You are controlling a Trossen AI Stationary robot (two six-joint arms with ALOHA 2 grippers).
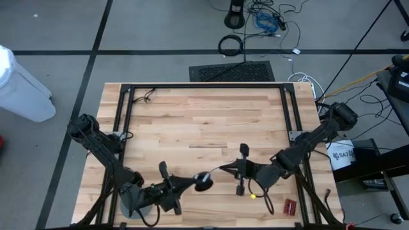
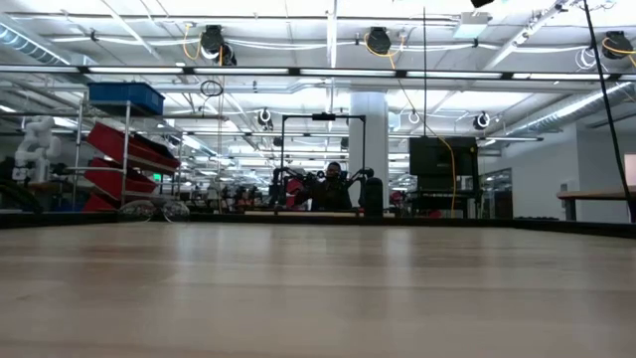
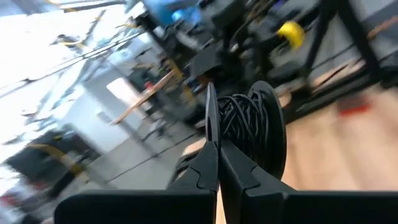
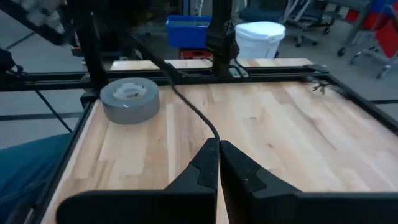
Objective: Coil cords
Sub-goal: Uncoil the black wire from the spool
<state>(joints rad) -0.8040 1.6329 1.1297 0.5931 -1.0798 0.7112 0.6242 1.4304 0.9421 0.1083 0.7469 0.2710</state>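
Note:
The cord is a thin black wire, partly wound on a small round black spool [image 1: 203, 183] [image 3: 249, 127] near the table's front middle. My left gripper [image 1: 194, 181] [image 3: 217, 149] reaches in from the left and is shut on the spool. My right gripper [image 1: 224, 168] [image 4: 217, 146] comes from the right and is shut on the free length of cord [image 1: 215, 172], just right of the spool. Neither gripper nor the cord shows in the low view. My left gripper pinches the rim of the spool's near flange [image 3: 210, 109] between its two fingers, which lie about level and come from the table's left. The spool is lifted clear of the table, its wound cord [image 3: 239, 121] beside the fingers. My right gripper pinches the thin cord [image 4: 214, 138] at its fingertips, pointing toward the table's left and slightly down. From there the cord [image 4: 180, 93] runs away in a gentle curve, clear of the table.
A grey tape roll [image 4: 129, 99] [image 1: 135, 203] lies at the front left corner under my left arm. A black metal frame [image 1: 204, 86] borders the wooden table. A red piece [image 1: 290, 206] lies at the front right.

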